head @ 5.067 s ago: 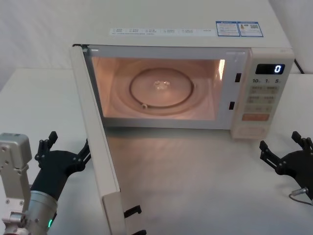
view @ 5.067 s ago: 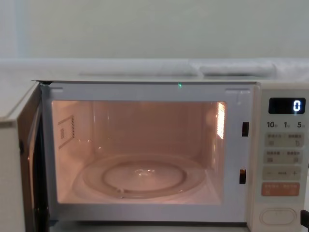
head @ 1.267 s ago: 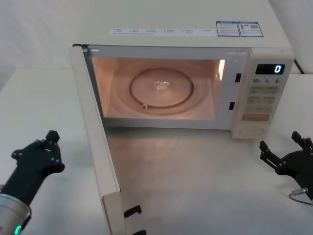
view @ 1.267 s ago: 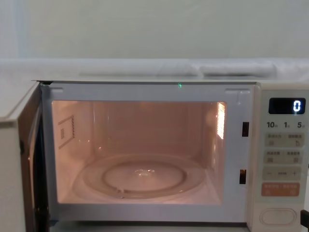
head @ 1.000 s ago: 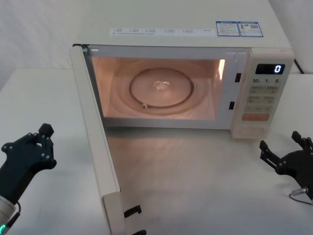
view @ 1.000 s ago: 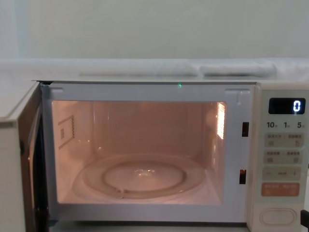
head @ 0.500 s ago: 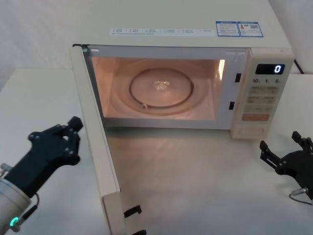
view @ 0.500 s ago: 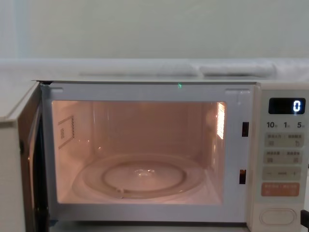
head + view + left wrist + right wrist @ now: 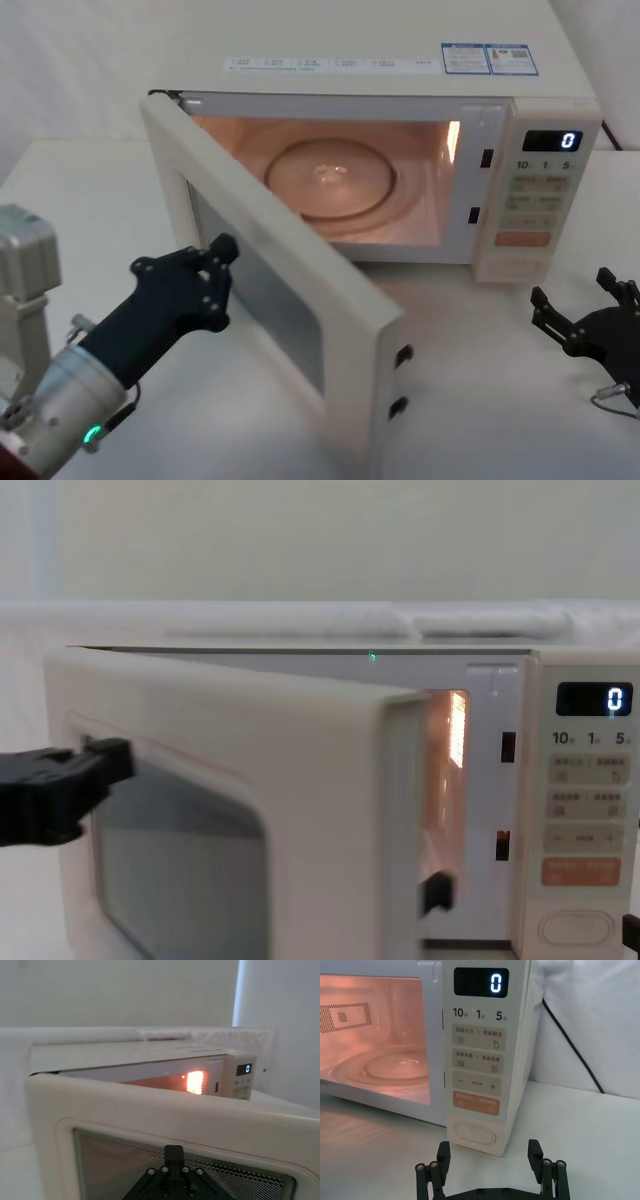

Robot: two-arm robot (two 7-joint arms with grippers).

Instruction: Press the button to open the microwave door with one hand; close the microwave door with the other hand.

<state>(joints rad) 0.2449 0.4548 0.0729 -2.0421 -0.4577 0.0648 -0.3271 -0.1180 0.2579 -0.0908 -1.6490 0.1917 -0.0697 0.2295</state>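
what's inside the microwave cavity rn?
A glass turntable under the lit cavity, nothing visible on it. The half-shut door, pushed by the left gripper, covers the cavity's front-left part.

The microwave door is cream, its window dark with a fine dotted mesh and a thin pink outline. The casing is the same cream, and the lit cavity glows orange-pink. The button matches the cream casing; above it sits an orange key pair, and the display is black with a pale blue-white zero. The left hand and right hand are black, the left wrist silver-grey with a green light. The surface is white
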